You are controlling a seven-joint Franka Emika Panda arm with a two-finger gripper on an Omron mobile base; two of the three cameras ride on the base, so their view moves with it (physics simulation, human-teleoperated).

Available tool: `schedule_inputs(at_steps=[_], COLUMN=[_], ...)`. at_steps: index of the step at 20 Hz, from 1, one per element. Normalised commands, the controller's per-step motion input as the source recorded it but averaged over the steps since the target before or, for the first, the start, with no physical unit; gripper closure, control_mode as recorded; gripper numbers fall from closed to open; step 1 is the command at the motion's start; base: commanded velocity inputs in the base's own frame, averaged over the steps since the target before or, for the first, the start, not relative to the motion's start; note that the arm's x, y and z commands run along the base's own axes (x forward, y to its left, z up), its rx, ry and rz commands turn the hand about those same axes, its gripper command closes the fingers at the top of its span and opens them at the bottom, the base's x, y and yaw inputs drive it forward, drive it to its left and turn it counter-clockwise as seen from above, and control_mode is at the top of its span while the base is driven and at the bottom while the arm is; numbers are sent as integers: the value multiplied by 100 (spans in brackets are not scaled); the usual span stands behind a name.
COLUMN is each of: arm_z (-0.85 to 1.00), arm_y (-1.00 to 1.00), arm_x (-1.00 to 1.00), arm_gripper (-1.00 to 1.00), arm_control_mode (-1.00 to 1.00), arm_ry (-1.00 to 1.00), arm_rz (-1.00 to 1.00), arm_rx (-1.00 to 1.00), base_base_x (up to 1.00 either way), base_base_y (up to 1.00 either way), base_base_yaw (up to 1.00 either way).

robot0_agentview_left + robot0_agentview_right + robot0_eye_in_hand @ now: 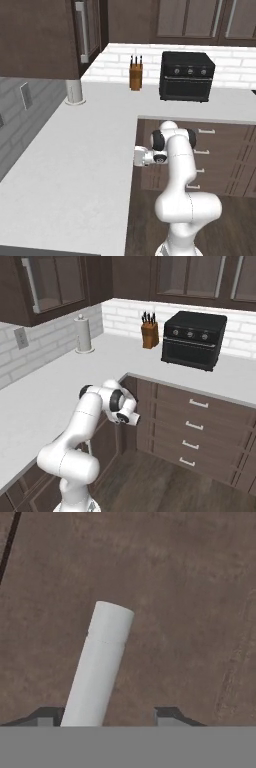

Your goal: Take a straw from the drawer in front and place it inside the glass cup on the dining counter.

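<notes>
the arm [177, 170] is folded low against the dark brown cabinet front beneath the light grey table [75, 165], its wrist pointing at the wood just under the table's inner corner. in the hand view the tool [107, 714] faces a flat dark brown wood panel [190, 602] at very close range; this panel looks like the front of the drawer, though its edges fall outside that view apart from one dark seam [9, 544] at the upper left. a pale cylindrical handle [100, 662] runs up at a slant from between the fingertips [167, 714], lying nearer the one on the left side of that view than the one on the right. the jaws stand apart around the handle; whether they press on it cannot be told. on the table at the back stand a black toaster oven [195, 340], a wooden knife block [149, 331] beside it, and a paper towel roll [83, 333] further along by the brick wall. a stack of drawers with light bar pulls [192, 426] fills the cabinet run below the oven. the floor [150, 481] is dark wood planking.
</notes>
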Motion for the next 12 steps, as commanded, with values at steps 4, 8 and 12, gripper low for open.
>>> schedule_inputs(at_steps=[4, 8, 12], arm_z=[0, 0, 0], arm_y=[-14, -65, -96], arm_x=[-13, -33, -41], arm_gripper=[100, 100, 100], arm_control_mode=[-100, -100, -100], arm_ry=[0, 0, 0], arm_rz=[0, 0, 0], arm_rx=[0, 0, 0], base_base_x=[0, 0, 0], base_base_y=[0, 0, 0], base_base_yaw=[0, 0, 0])
